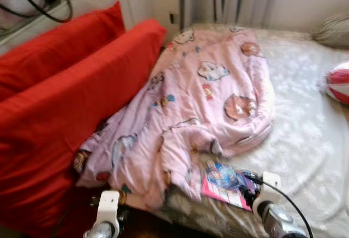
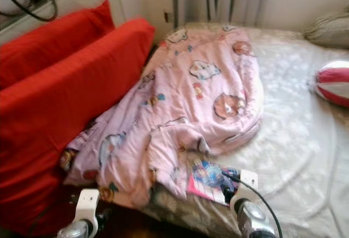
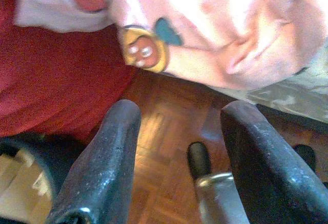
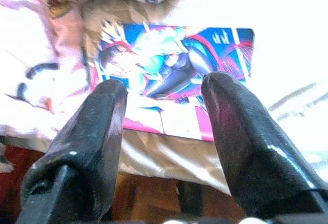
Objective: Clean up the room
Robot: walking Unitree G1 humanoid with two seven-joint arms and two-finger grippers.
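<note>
Right pincer [image 4: 163,106]: fingers spread apart, gripping nothing, poised just short of the comic booklet [image 4: 174,75] at the near edge of the bed [image 1: 305,140].

Left pincer [image 3: 177,147]: fingers likewise spread and empty, held over the parquet floor [image 3: 164,131] beside the bed's near corner, in front of the hanging edge of the blanket.

Comic booklet: flat on the pale sheet, pink-bordered, blue cartoon cover; all its corners lie clear, beside the blanket [image 1: 202,102].

Blanket: pink, cartoon-printed, heaped across the bed and spilling over the near edge.

Red cushions [image 1: 71,85]: two, leaning at the left of the bed, touching the blanket.

Striped ball [image 1: 339,83]: red and white, at the far right of the bed, well apart from the booklet.

Grey pillow [image 1: 332,31]: far right corner.

Risks, judged: the booklet lies flat on soft bedding, so the fingers may pinch sheet or blanket along with it, or push it under the fold. Being thin, it may bend or slip out when lifted. The cable running along the right wrist could snag.

Writing: cover lettering is too blurred to read; no brand is legible.
</note>
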